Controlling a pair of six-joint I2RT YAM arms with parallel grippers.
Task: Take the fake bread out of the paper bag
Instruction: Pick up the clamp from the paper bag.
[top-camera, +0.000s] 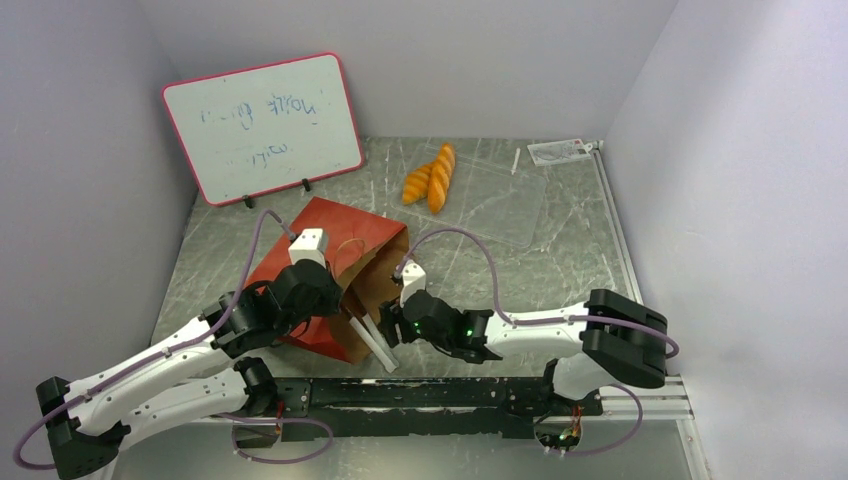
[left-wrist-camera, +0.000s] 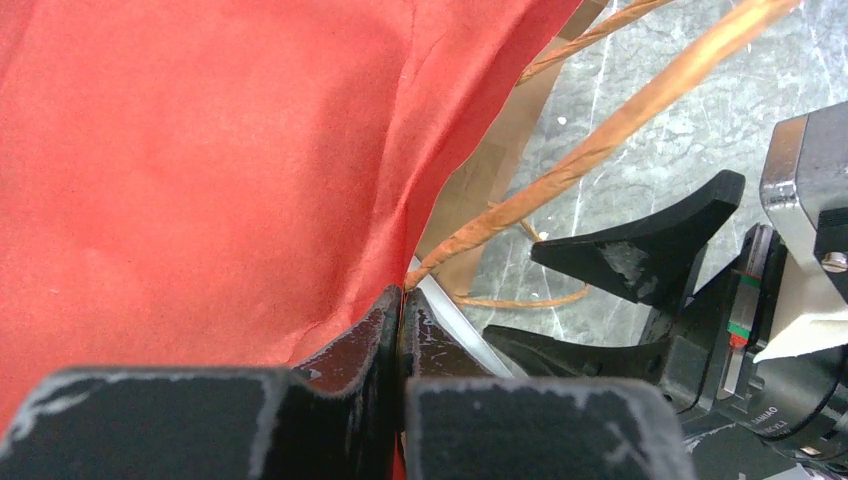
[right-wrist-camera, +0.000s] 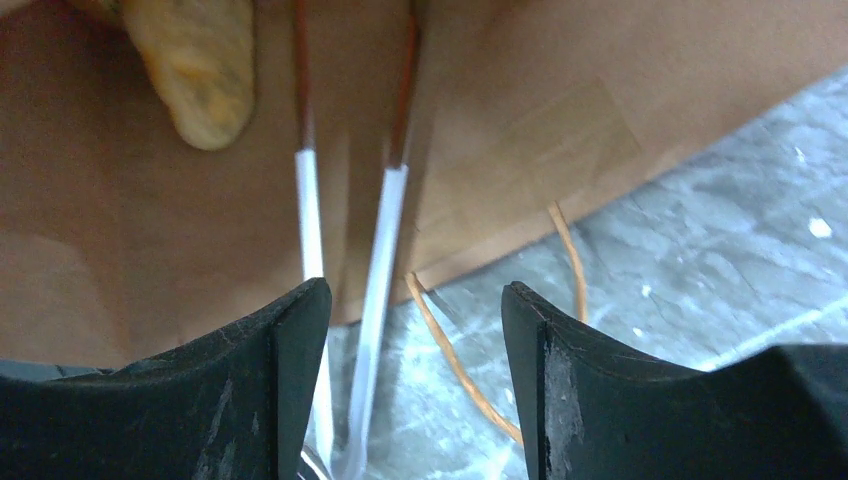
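The red paper bag (top-camera: 345, 245) lies on its side on the table (top-camera: 570, 260), its rim clamped between the closed fingers of the left gripper (left-wrist-camera: 400, 315). The right gripper (right-wrist-camera: 415, 340) sits at the bag mouth, fingers apart, with metal tweezers (right-wrist-camera: 385, 240) lying between them. One fake bread loaf (right-wrist-camera: 195, 70) is inside the bag; two loaves (top-camera: 432, 180) lie on the far side of the table.

Robot lab booth (plain walls (top-camera: 720, 120), whiteboard (top-camera: 262, 125))

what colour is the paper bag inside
Brown; right wrist view looks straight into the paper bag.
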